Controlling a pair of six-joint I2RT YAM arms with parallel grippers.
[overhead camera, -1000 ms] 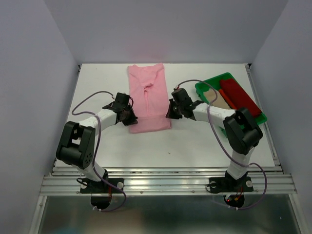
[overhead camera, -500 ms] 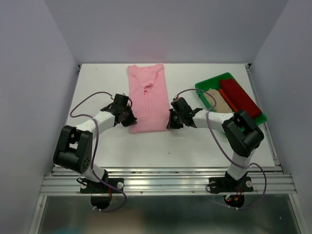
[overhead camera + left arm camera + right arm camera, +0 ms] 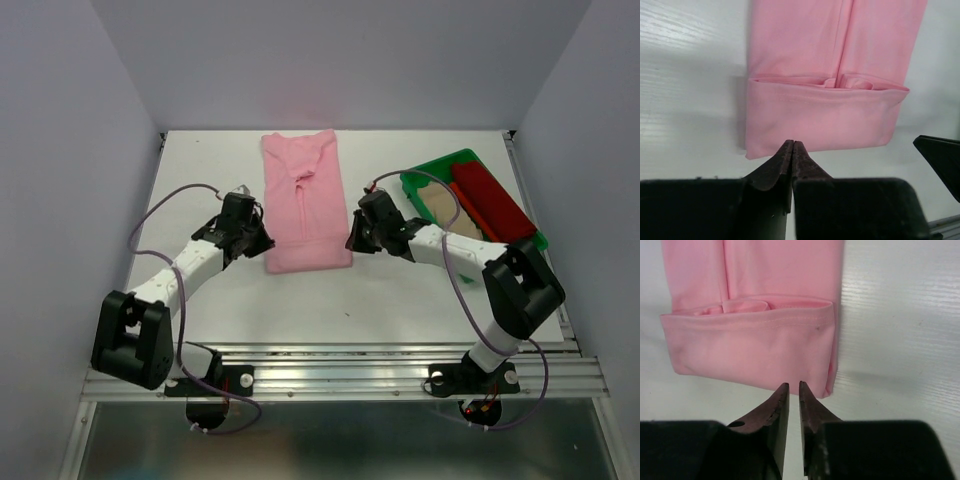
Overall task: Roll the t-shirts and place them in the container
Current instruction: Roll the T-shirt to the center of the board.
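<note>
Top external view: pink t-shirt (image 3: 305,195) is laid lengthwise at the centre of the white table (image 3: 400,300), folded to a narrow strip, with its lower end turned over once into a flat cuff (image 3: 308,258). Left tool (image 3: 260,240) is set at the cuff's lower left corner, right tool (image 3: 354,242) at its lower right.

Left wrist view: left tool clenched tip to tip, nothing gripped, just short of the cuff edge.

Right wrist view: right tool parted by a thin slit, empty, tips near the cuff corner.

Step judged: next turn of the roll. Both corners should be pinched alike and carried up-frame together, so that a straight, tight roll is formed.

Cloth: soft matte knit, limp, stitched hem visible, fold edges rounded.

Dark red t-shirt (image 3: 492,200) and beige t-shirt (image 3: 447,207) are seen in the green tray (image 3: 435,165) at right, which is taken for smooth hard plastic
</note>
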